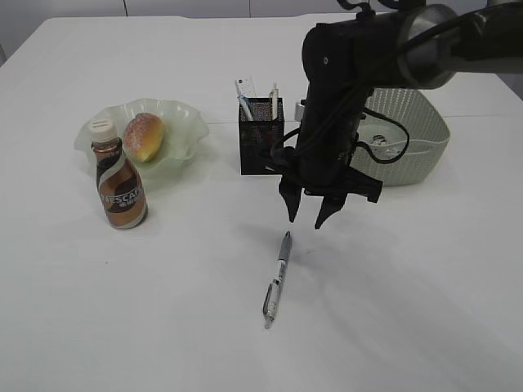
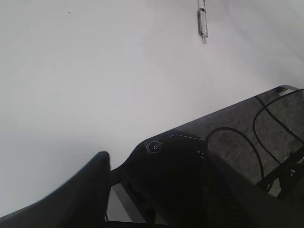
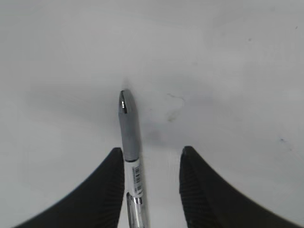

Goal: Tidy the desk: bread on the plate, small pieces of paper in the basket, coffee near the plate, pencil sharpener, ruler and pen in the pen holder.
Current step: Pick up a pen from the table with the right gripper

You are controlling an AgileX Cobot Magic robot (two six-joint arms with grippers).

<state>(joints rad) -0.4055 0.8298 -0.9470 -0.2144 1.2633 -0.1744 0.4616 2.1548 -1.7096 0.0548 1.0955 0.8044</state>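
Observation:
A grey and clear pen point(image 1: 278, 278) lies on the white table, with its tip pointing away from the front edge. My right gripper point(image 1: 306, 220) hangs open just above the pen's far end. In the right wrist view the pen point(image 3: 129, 137) lies close beside the left finger, inside the open right gripper point(image 3: 152, 151). Bread point(image 1: 144, 135) sits on the green plate point(image 1: 184, 122), and the coffee bottle point(image 1: 120, 184) stands in front of it. A ruler point(image 1: 244, 88) stands in the black mesh pen holder point(image 1: 261, 135). My left gripper point(image 2: 128, 190) is open and empty, with the pen point(image 2: 203, 21) far ahead of it. The pencil sharpener is out of view, and paper pieces are in the basket.
A pale green basket point(image 1: 417, 139) stands at the right, behind my right arm and partly hidden by it. A white pen-like item point(image 1: 274, 94) also stands in the holder. A dark arm body fills the lower right of the left wrist view.

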